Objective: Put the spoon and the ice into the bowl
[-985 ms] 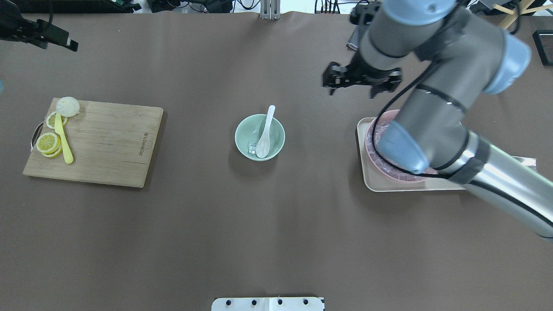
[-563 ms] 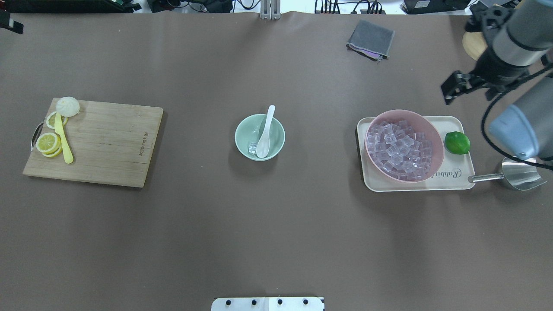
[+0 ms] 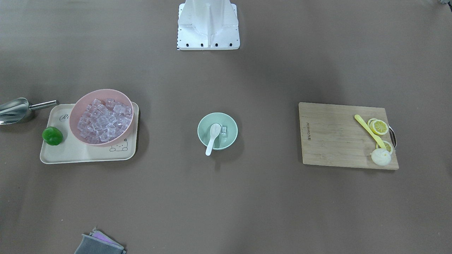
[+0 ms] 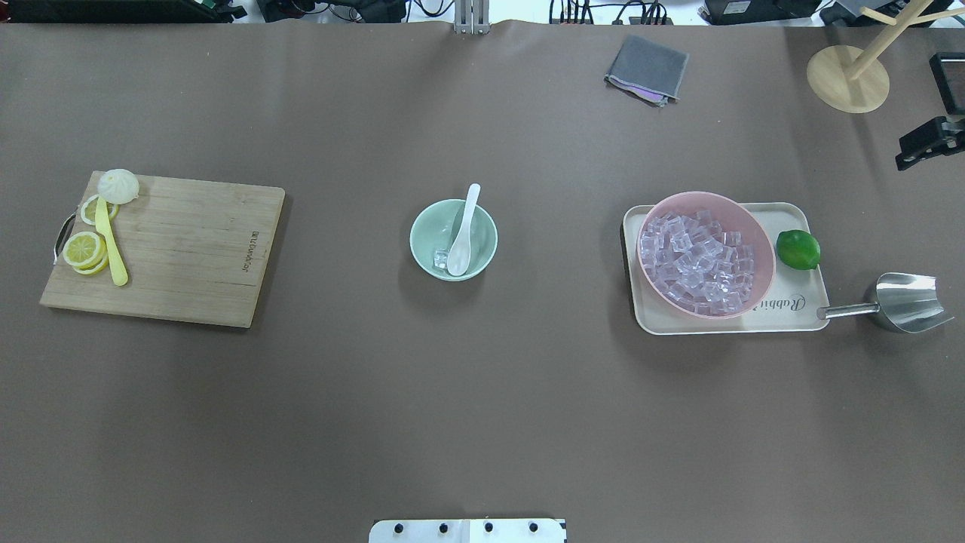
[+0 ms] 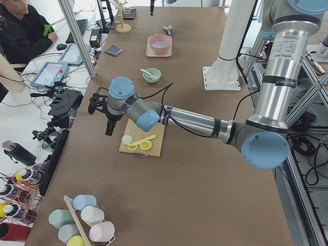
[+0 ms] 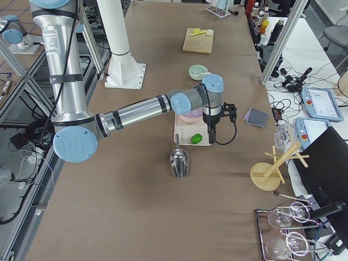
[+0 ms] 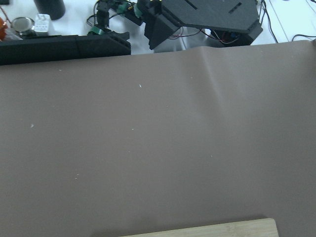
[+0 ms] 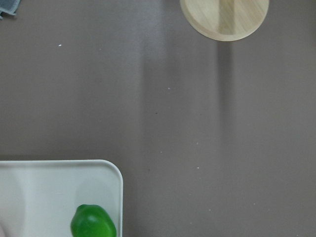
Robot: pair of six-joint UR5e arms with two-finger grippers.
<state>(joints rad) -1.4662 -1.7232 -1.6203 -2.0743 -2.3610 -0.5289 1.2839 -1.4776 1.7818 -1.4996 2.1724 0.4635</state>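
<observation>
The mint-green bowl (image 4: 430,226) stands at the table's middle and also shows in the front view (image 3: 229,139). The white spoon (image 4: 461,241) lies in it, scoop down, with its handle over the far rim. One clear ice cube (image 4: 440,259) sits in the bowl beside the scoop. My right gripper (image 4: 931,139) shows only in part at the overhead view's right edge, far from the bowl; it is open. My left gripper (image 5: 108,128) hangs past the cutting board's far left side; it is open too.
A pink bowl (image 4: 761,260) full of ice cubes and a lime (image 4: 798,249) sit on a cream tray (image 4: 791,317) at the right, with a steel scoop (image 4: 901,302) beside it. A cutting board (image 4: 181,249) with lemon slices and a yellow utensil (image 4: 111,241) lies at the left. A grey cloth (image 4: 647,68) lies at the back.
My right arm has swung away from above the pink bowl to the right edge of the overhead view. My left gripper has left that view's top left corner. Bowl, spoon and ice are unmoved.
</observation>
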